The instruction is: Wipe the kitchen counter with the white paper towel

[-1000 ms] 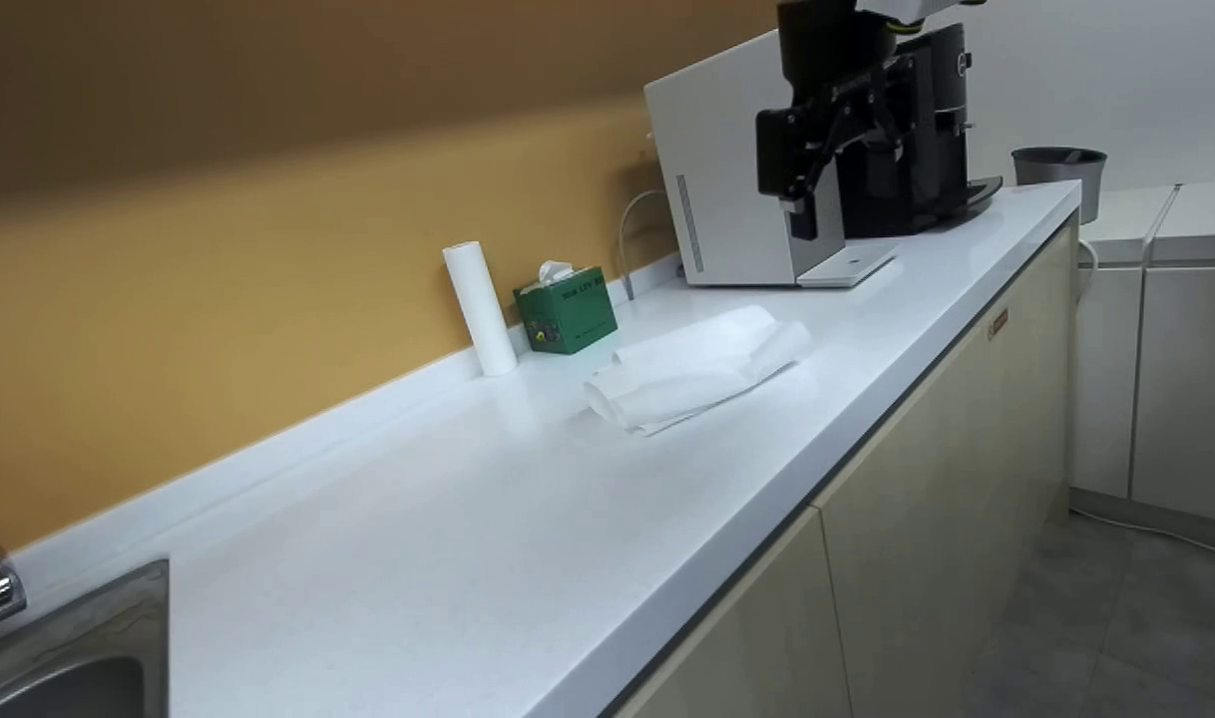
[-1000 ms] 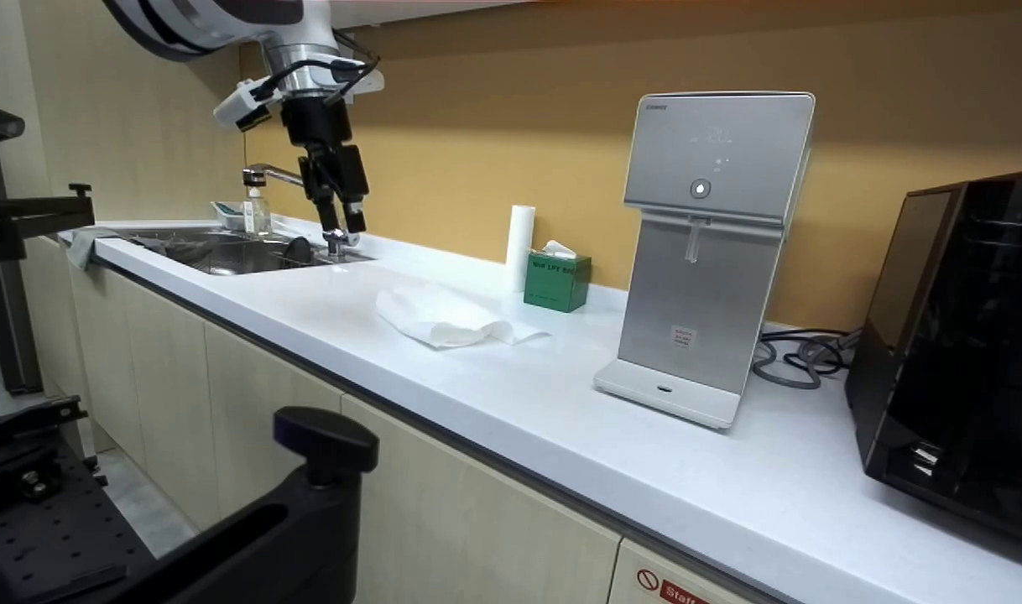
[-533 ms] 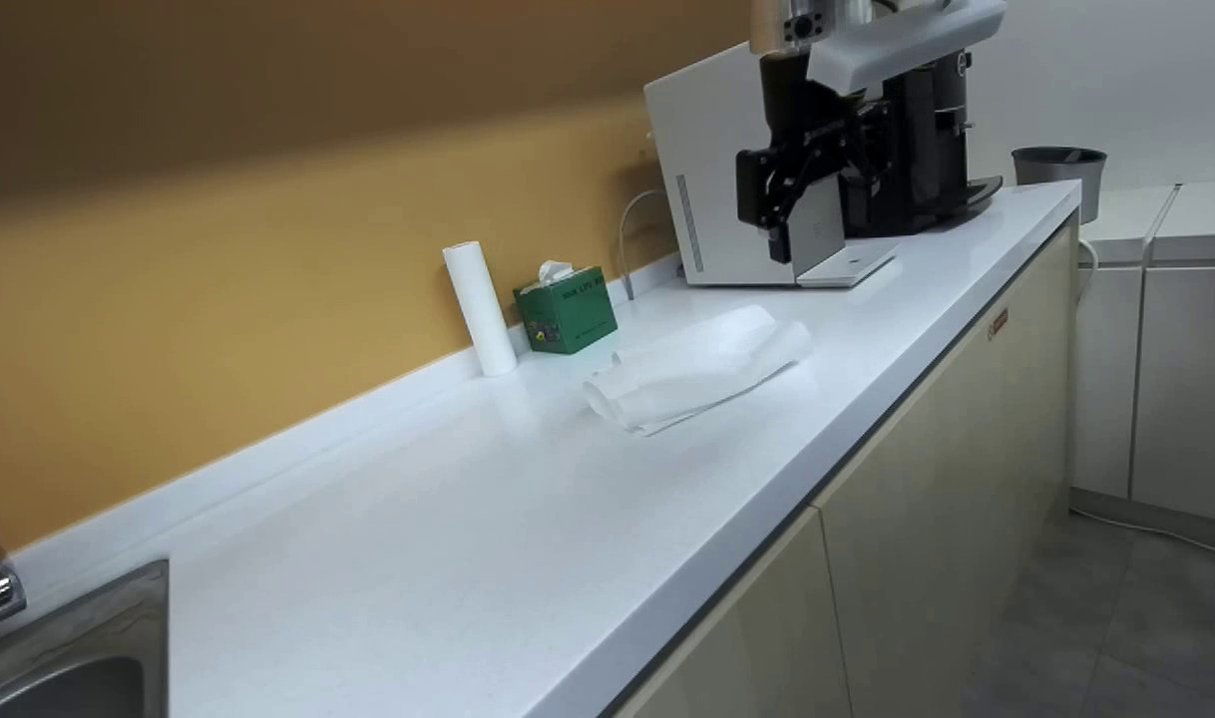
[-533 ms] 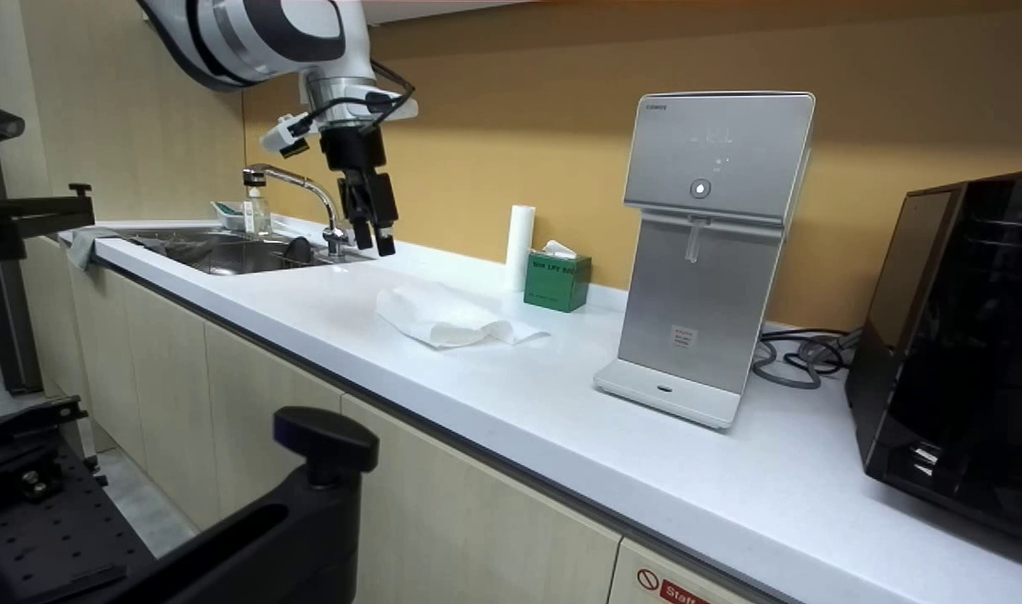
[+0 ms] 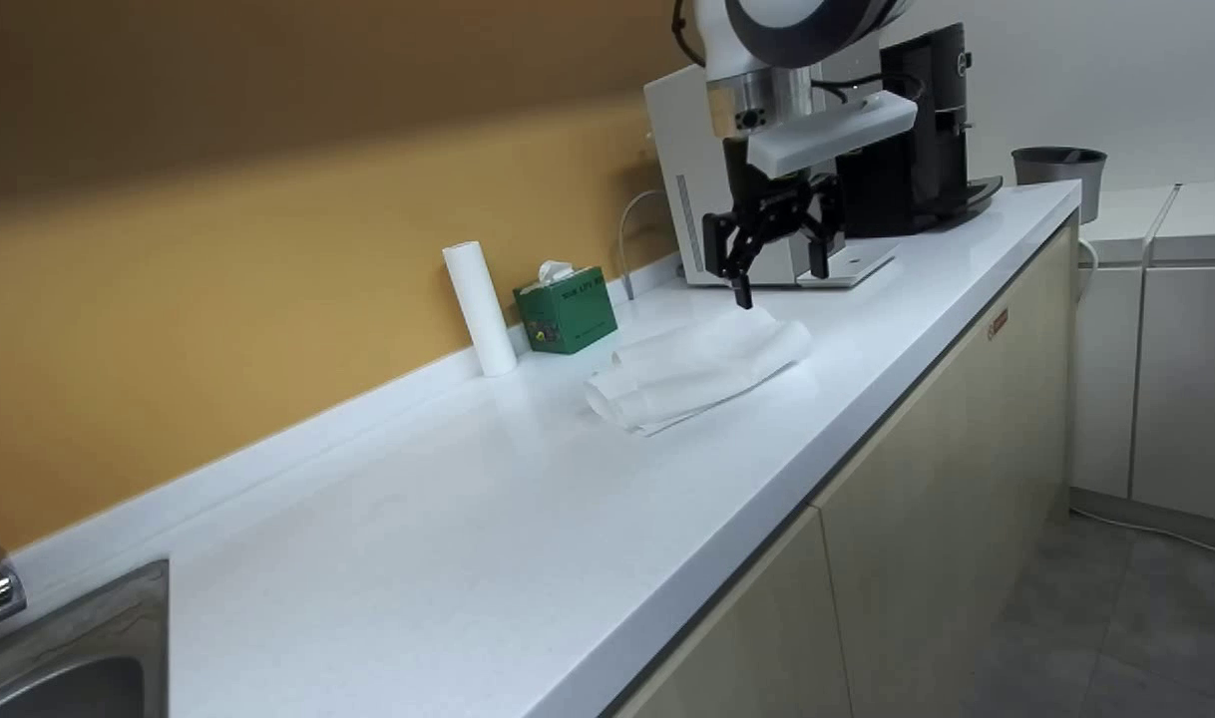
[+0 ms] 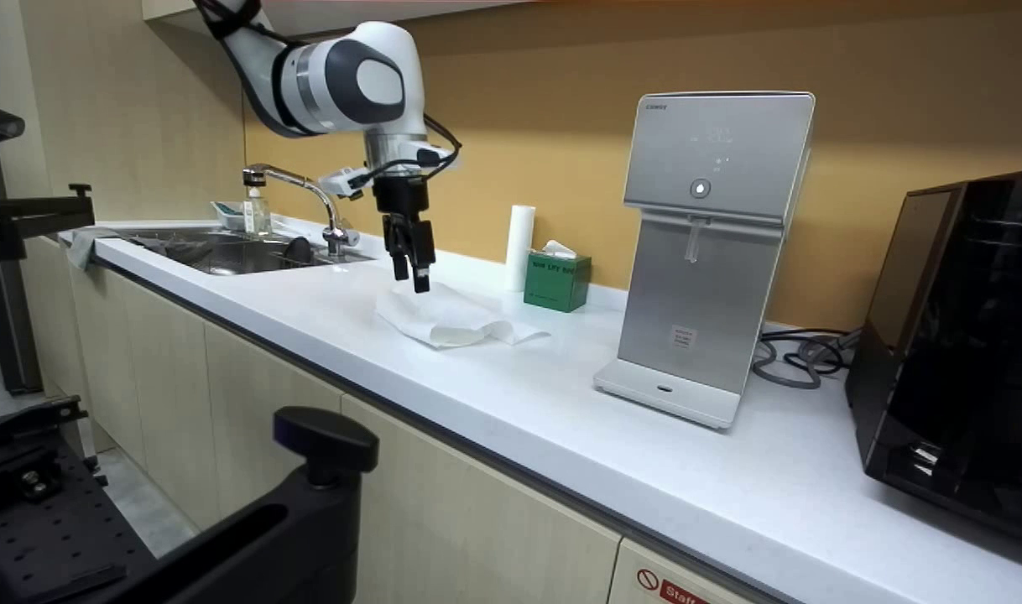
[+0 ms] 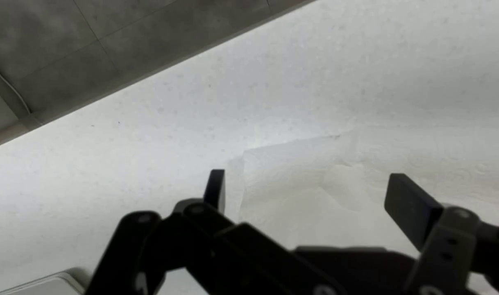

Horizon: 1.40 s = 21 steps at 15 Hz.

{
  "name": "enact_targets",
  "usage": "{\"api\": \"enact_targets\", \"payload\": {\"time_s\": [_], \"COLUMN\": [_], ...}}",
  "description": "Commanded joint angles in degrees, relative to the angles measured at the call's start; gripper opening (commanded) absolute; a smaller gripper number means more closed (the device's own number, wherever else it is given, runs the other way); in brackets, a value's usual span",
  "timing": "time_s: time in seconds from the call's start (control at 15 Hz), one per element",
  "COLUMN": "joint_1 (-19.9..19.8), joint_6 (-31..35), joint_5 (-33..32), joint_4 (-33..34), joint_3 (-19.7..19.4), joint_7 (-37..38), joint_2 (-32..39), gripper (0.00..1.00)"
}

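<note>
White paper towel (image 5: 702, 369) is lying loose and kinda rumpled on the counter (image 5: 418, 558), somewhere between the front edge and the back edge. I'd call this the reach-for-it step, no wiping yet. The hand (image 7: 307, 180) is spread wide with nothing in it, and looks to be hanging above the towel with a gap. In the wrist view the towel is below the fingers (image 7: 413, 209), one end close to one of them, the rest running past the other. Next move is probably down, then pinch a fold without jamming into the counter, since thin paper could slip or tear. Around it: a white roll (image 5: 481, 309) and a green tissue box (image 5: 568, 314) by the back edge, then a water dispenser (image 6: 704, 252); sink's (image 5: 154, 598) the other way.
</note>
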Motion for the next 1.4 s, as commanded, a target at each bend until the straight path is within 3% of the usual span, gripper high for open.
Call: {"api": "enact_targets", "payload": {"time_s": [0.0,0.6,1.27,1.33], "joint_1": [3.7,10.5,13.1,13.4], "joint_6": [0.1,2.8,3.2,3.2], "joint_5": [-1.2,0.4,9.4,9.5], "joint_4": [5.6,12.2,16.4,16.7], "joint_3": [-3.6,-9.0,-7.7,-7.8], "joint_7": [3.1,2.0,-2.9,-3.0], "joint_2": [6.1,15.3,21.7,22.2], "gripper": [1.0,1.0,1.0,0.9]}}
